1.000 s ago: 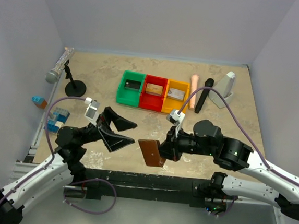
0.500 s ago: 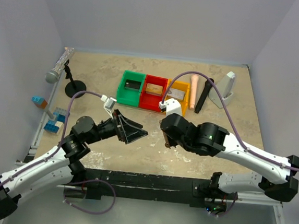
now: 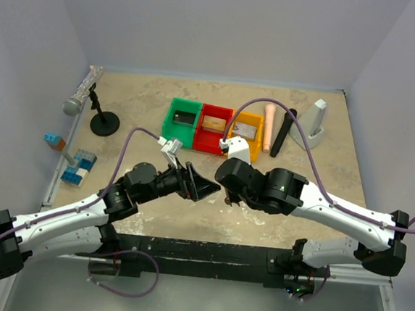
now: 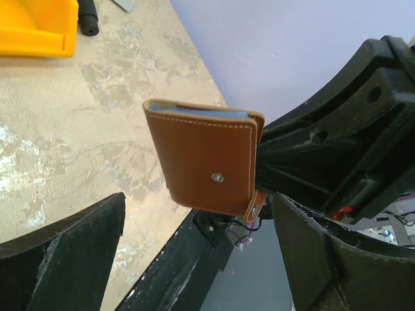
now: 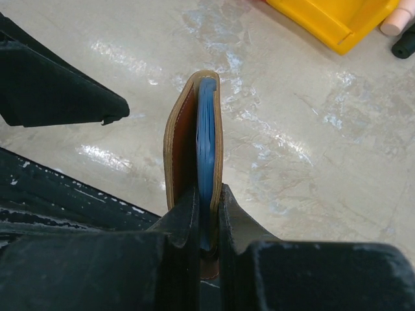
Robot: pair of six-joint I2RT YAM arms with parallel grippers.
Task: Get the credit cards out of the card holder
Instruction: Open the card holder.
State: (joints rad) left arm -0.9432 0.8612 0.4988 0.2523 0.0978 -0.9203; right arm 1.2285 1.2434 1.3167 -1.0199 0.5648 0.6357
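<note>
Above the table [image 3: 146,106], right jaws clamping folded card holder [image 4: 202,162], left jaws wide apart facing it

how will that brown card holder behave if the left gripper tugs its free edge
Probably fairly stiff: the card holder stands out of the right gripper without drooping. Its strap looks unsnapped, so the halves may splay when pulled.

Pale lilac walls [image 3: 219,25], perhaps stone tabletop [image 3: 146,106]

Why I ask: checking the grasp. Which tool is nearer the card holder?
Right. The right tool is shut on the card holder, gripping one end. The left tool is open, facing the holder without touching it.
</note>
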